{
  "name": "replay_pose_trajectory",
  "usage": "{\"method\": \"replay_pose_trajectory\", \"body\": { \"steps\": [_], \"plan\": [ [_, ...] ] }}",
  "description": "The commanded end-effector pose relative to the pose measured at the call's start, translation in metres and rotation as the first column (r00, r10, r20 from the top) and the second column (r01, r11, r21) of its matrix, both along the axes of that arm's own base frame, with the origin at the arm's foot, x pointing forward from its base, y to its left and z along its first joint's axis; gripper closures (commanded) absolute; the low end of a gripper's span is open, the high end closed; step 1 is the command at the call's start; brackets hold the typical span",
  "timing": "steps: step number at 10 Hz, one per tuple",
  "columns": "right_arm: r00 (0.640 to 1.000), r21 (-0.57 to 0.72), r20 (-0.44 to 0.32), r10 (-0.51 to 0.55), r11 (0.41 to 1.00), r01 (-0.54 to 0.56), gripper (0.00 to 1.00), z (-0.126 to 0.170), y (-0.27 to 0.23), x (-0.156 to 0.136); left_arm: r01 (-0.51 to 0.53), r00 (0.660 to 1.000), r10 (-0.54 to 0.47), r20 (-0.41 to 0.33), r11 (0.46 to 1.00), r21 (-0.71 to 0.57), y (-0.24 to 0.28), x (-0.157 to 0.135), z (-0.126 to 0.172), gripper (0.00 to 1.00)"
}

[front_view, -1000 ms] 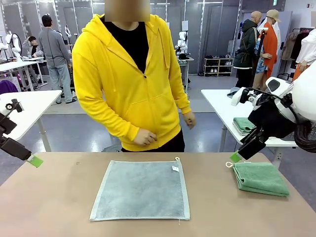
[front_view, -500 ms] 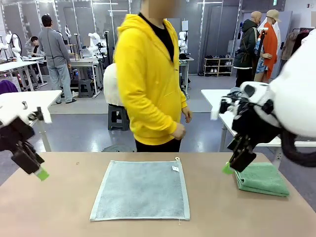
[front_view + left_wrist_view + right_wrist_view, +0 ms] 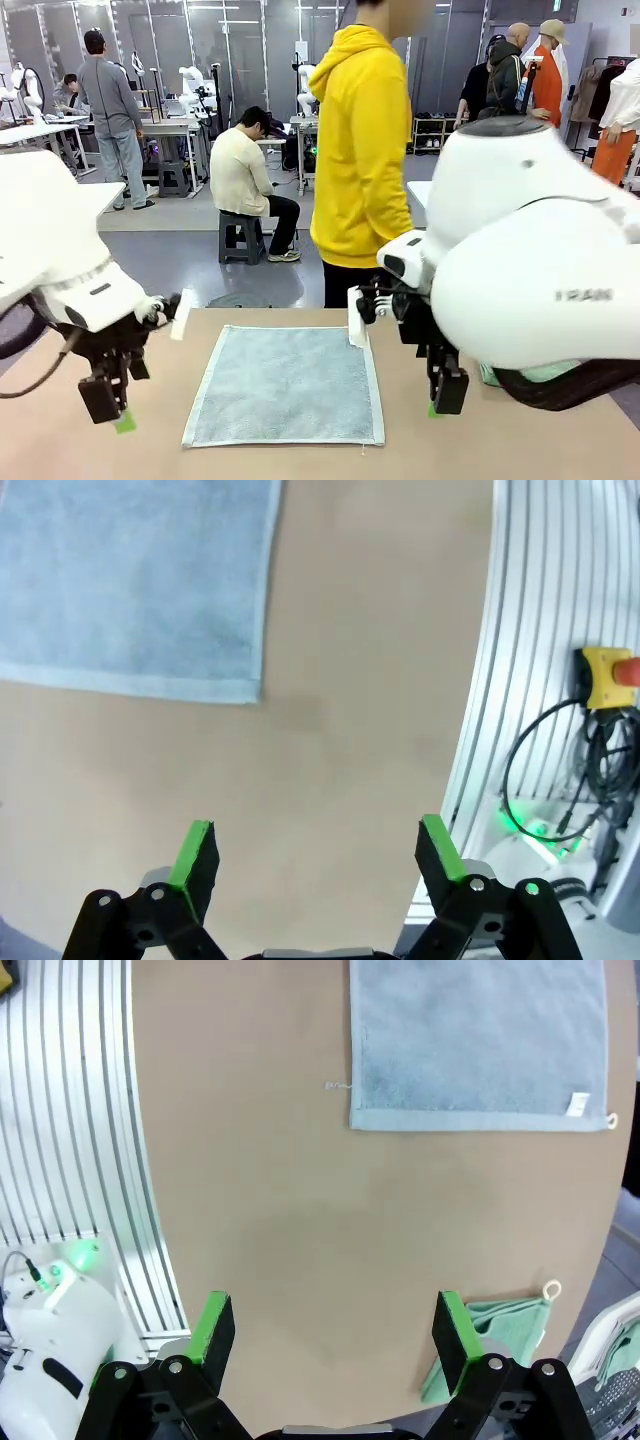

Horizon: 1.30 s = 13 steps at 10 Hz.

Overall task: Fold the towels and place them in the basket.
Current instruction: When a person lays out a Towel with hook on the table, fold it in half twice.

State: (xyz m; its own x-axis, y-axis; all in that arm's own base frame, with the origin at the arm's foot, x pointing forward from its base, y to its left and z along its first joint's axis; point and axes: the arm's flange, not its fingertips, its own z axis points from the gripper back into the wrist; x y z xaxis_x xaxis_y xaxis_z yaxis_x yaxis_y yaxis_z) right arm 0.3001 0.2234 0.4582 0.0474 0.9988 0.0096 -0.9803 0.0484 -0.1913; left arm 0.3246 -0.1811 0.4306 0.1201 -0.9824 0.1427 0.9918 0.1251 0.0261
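Grey-blue towel (image 3: 285, 385) lay spread flat mid-tabletop (image 3: 300, 462); green towel (image 3: 492, 1328) sat folded near the right edge. Left gripper (image 3: 318, 840) and right gripper (image 3: 335, 1322) hovered either side of the spread cloth, jaws wide apart.

Left gripper (image 3: 118, 418): moved in, now just left of grey-blue towel (image 3: 285, 385). Right gripper (image 3: 440, 405): now just right. Person (image 3: 365, 150): turned away.

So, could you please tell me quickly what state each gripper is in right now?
Left gripper: open, holding nothing.
Right gripper: open, holding nothing.
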Motion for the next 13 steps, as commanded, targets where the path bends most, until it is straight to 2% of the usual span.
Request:
{"method": "replay_pose_trajectory", "body": {
  "steps": [1, 2, 4, 5, 6, 7, 11, 13],
  "plan": [
    [0.999, -0.026, 0.023, -0.028, 0.999, 0.029, 0.00, -0.015, 0.013, 0.011, 0.049, 0.999, -0.049, -0.007, 0.998, -0.044, -0.001, 0.012, -0.018, 0.00],
    [0.999, -0.038, -0.018, -0.035, 0.999, 0.034, 0.00, -0.031, 0.014, 0.016, 0.044, 0.999, -0.045, -0.011, 0.996, -0.078, -0.002, 0.014, -0.027, 0.00],
    [0.999, -0.033, -0.044, -0.030, 0.999, 0.029, 0.00, -0.047, 0.017, 0.018, 0.027, 0.999, -0.030, -0.032, 0.996, -0.091, -0.002, 0.015, -0.036, 0.00],
    [0.999, -0.025, -0.032, -0.020, 1.000, 0.019, 0.00, -0.045, 0.019, 0.015, 0.009, 1.000, -0.011, -0.027, 0.995, -0.099, -0.002, 0.014, -0.035, 0.00],
    [0.998, -0.036, -0.056, -0.003, 0.999, 0.001, 0.00, -0.043, 0.012, 0.015, -0.026, 1.000, 0.026, -0.003, 0.996, -0.087, 0.000, 0.014, -0.026, 0.00],
    [0.998, -0.036, -0.056, -0.003, 0.999, 0.001, 0.00, -0.043, 0.012, 0.015, 0.005, 0.999, -0.008, -0.042, 0.998, -0.064, -0.005, 0.017, -0.031, 0.00],
    [0.998, -0.034, -0.056, -0.002, 0.999, 0.000, 0.00, -0.045, 0.014, 0.016, -0.003, 0.999, 0.000, -0.039, 0.998, -0.069, -0.005, 0.018, -0.030, 0.00],
    [0.997, -0.013, -0.076, 0.020, 1.000, -0.021, 0.00, -0.065, 0.017, 0.020, 0.042, 0.997, -0.047, -0.059, 0.995, -0.085, -0.008, 0.013, -0.044, 0.00]
  ]
}}
